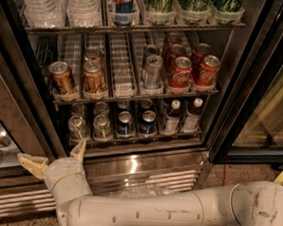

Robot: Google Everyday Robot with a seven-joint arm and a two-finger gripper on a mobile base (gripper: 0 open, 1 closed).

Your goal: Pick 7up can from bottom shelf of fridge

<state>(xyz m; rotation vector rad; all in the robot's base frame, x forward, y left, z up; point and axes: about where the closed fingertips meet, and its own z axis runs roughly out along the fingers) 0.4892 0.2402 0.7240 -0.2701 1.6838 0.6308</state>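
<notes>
The fridge point(235, 86) stands open in front of me. Its bottom shelf point(130, 139) holds two silver-lidded 7up cans point(77, 126) point(102, 126) in the left lanes, with more behind them. To their right are dark blue Pepsi cans point(125, 122) and small bottles point(172, 117). My gripper point(55, 157) is low at the left, in front of the steel base point(143, 166). It sits just below and left of the left 7up can. Its tan fingers point(32, 164) are spread wide, holding nothing. The right fingertip points up toward the shelf's front lip.
The rack above holds bronze cans point(62, 77), a silver can point(153, 70) and red Coca-Cola cans point(180, 72). The top rack holds clear bottles point(42, 5) and green cans point(192, 3). A closed glass door point(2, 136) is at the left, an open one at the right. My white arm point(174, 216) crosses the bottom.
</notes>
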